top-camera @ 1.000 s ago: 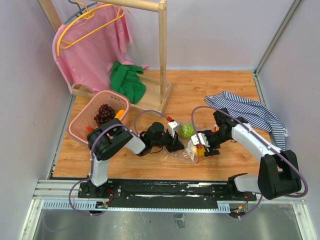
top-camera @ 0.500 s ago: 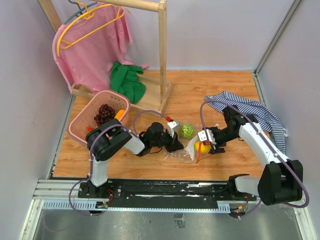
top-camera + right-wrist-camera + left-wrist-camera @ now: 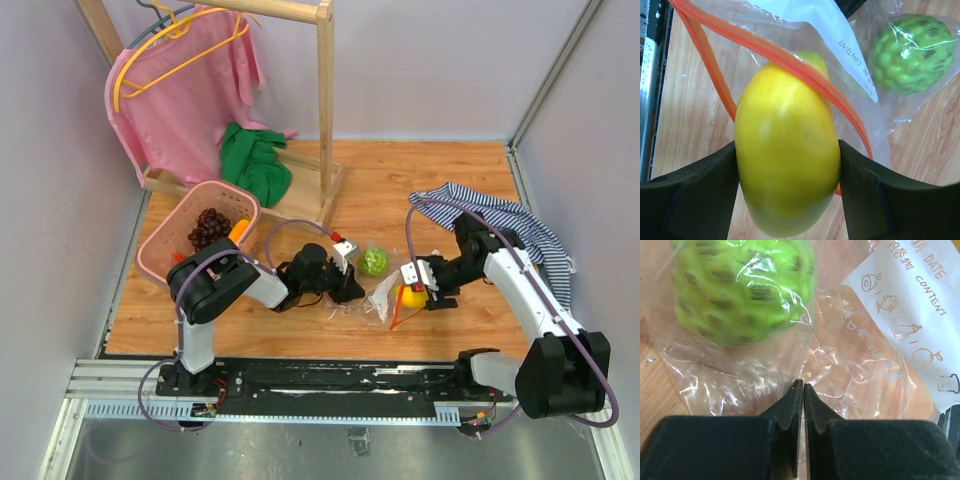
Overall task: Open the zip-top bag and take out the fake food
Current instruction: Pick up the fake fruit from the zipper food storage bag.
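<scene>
Now | left fingers (image 3: 788, 412) pinched together on a fold of the zip-top bag (image 3: 850, 375) | right fingers (image 3: 695, 200) clamped on the yellow fruit (image 3: 787, 150), which sits in the bag's open mouth with the orange zip strip (image 3: 790, 62) across it | green ball (image 3: 742, 285) under clear plastic, just beside | bag lies on the worktop (image 3: 400, 180) between both arms

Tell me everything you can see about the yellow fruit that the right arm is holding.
The yellow fruit is a smooth, glossy oval, plastic-looking, bright yellow shading greenish toward its near end. The right tool clamps it, one black finger pressed on each side. The orange zip strip of the zip-top bag crosses its far end, so it seems to sit in the bag's open mouth, above the wooden table.
</scene>
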`<state>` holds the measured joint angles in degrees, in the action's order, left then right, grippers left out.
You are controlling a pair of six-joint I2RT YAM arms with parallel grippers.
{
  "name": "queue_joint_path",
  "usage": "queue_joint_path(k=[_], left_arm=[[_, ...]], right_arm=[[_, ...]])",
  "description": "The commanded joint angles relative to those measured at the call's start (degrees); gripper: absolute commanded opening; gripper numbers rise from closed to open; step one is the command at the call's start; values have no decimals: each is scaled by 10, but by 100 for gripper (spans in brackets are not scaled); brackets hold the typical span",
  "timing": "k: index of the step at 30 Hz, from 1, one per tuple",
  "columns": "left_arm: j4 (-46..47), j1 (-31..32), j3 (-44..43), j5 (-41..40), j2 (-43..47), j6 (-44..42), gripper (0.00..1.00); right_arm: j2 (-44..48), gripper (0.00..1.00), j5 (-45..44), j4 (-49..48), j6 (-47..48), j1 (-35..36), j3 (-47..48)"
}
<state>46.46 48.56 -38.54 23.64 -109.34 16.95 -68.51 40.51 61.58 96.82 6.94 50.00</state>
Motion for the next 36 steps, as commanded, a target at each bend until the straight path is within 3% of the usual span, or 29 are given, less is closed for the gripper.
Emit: queue_joint_path(k=[1, 15, 27, 36], left_arm=[[-16, -5, 5, -8, 17, -10, 9], [-39, -5, 13, -16, 82, -10, 15], [-101, -5, 32, -60, 237, 21, 40], [-158, -5, 18, -56, 364, 61, 45]], right_arm=[[17, 19, -19, 35, -5, -12, 14], [48, 19, -31, 97, 19, -71, 26], [64, 18, 12, 145, 12, -107, 63], [73, 16, 77, 157, -39, -107, 106]])
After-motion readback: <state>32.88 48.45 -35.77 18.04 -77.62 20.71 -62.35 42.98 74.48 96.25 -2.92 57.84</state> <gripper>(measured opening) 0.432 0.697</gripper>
